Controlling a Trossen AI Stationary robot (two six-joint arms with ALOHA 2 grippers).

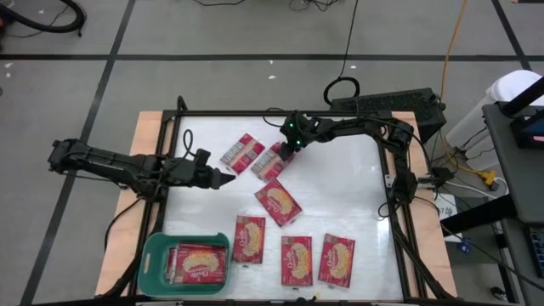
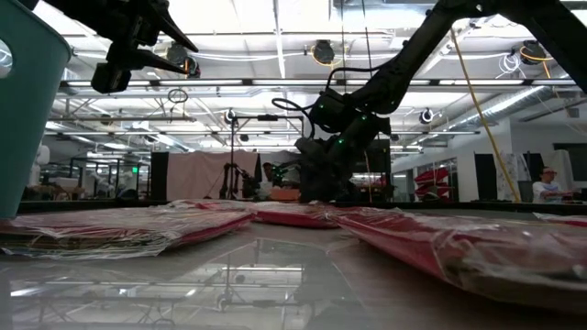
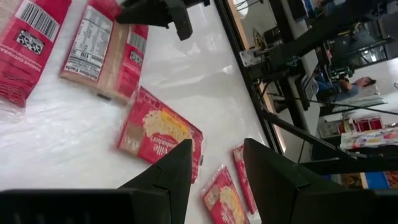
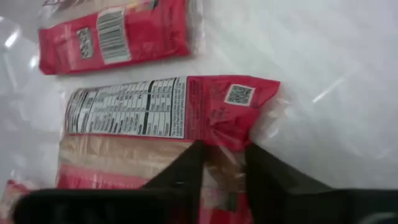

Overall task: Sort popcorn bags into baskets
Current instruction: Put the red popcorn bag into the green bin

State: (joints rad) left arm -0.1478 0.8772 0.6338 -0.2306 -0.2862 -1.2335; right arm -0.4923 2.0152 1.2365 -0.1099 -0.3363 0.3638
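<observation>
Six red popcorn bags point(image 1: 278, 202) flat on table — two in teal basket point(image 1: 151, 267).

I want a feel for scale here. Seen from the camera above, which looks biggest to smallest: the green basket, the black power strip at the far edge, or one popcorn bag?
1. green basket
2. power strip, long but narrow
3. popcorn bag, clearly smallest

White table point(image 1: 340, 195) with scattered popcorn bags point(image 1: 278, 203) (teal basket point(image 1: 151, 265) too)

Overhead view straight down, low view level across table point(image 1: 357, 204), wrist views close above packets point(image 4: 155, 118)
</observation>
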